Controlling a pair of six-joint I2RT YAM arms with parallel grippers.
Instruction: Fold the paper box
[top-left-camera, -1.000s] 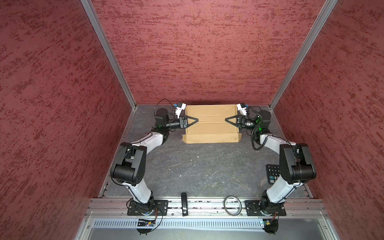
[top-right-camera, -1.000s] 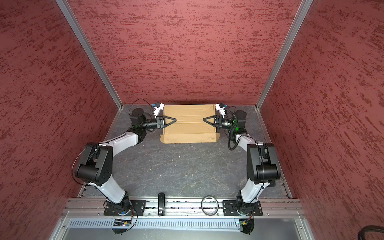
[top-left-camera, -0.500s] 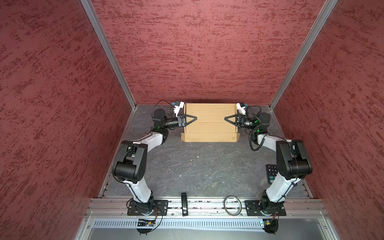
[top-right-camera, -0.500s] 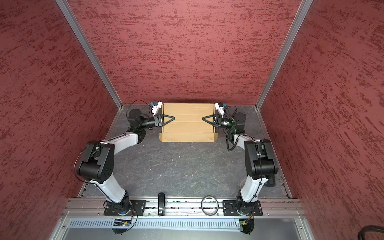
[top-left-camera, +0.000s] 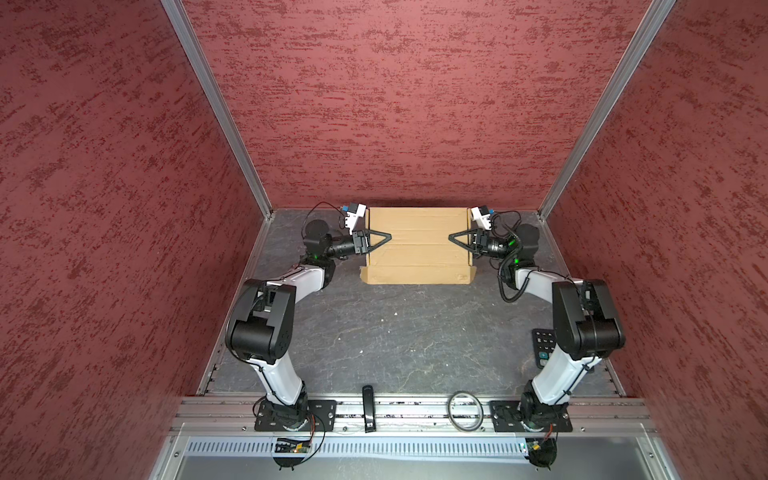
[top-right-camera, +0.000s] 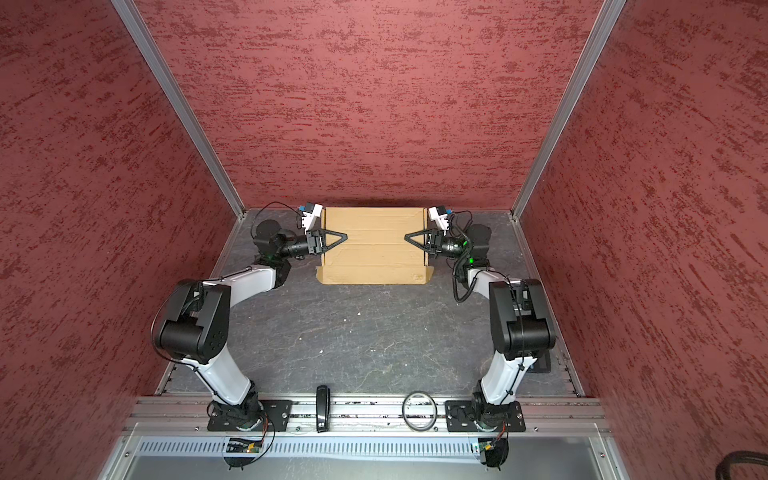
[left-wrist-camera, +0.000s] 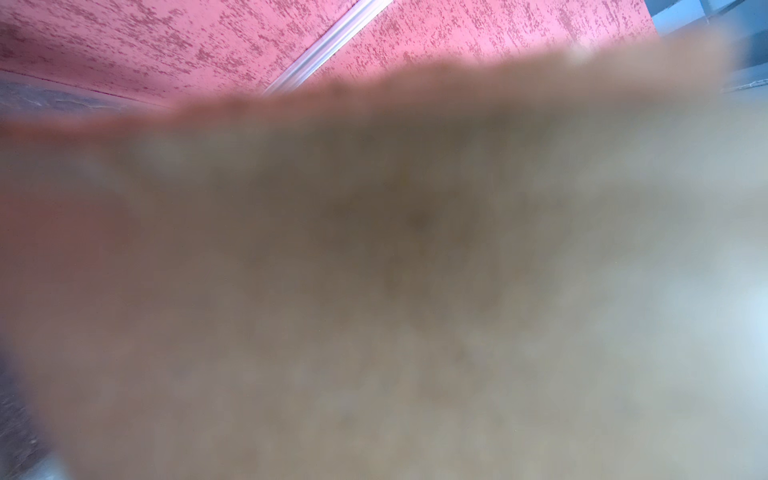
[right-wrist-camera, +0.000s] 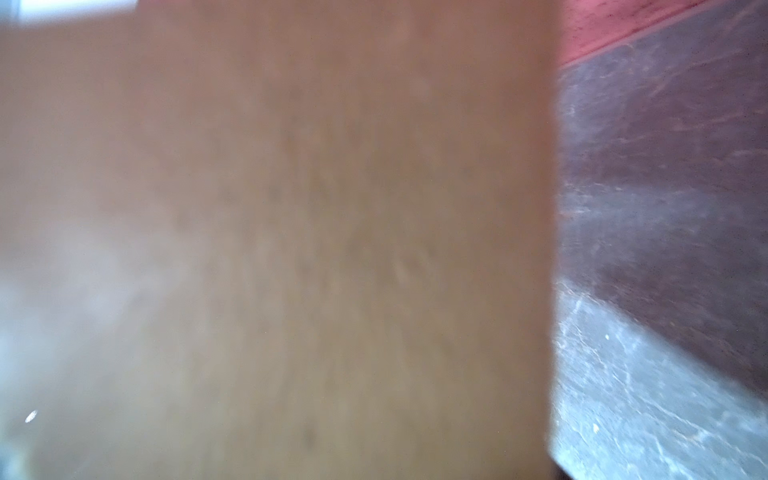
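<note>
A dark grey, scuffed tabletop (top-left-camera: 395, 332) is seen in both top views, closed in by a back wall (top-left-camera: 395, 104) and two side walls (top-left-camera: 104, 208) of mottled red texture, joined by bare metal posts (top-left-camera: 216, 104). At the end of the tabletop farthest from the back wall a metal rail (top-left-camera: 415, 411) is fixed; on it a short black bar (top-left-camera: 368, 409) and a thin ring (top-left-camera: 465, 409) are laid. A dark keypad (top-left-camera: 542, 347) is partly hidden under the right arm, well apart from the back wall. The paper box (top-left-camera: 417, 245) is held up between the two grippers, well above the tabletop, near the back wall, midway along it. It is plain brown cardboard, crossed by creases that run parallel to the back wall, and the flap (top-left-camera: 417, 275) farthest from that wall is cut wider, with angled corners. The left gripper (top-left-camera: 388, 237) and the right gripper (top-left-camera: 451, 238) are reached in over its two side edges, tips pointed at each other. Whether their fingers are spread, clenched or clamped on cardboard cannot be told, since they are seen only from above. Both wrist views are filled mostly by blurred brown cardboard (left-wrist-camera: 374, 270) (right-wrist-camera: 270, 249) close to the lens.
</note>
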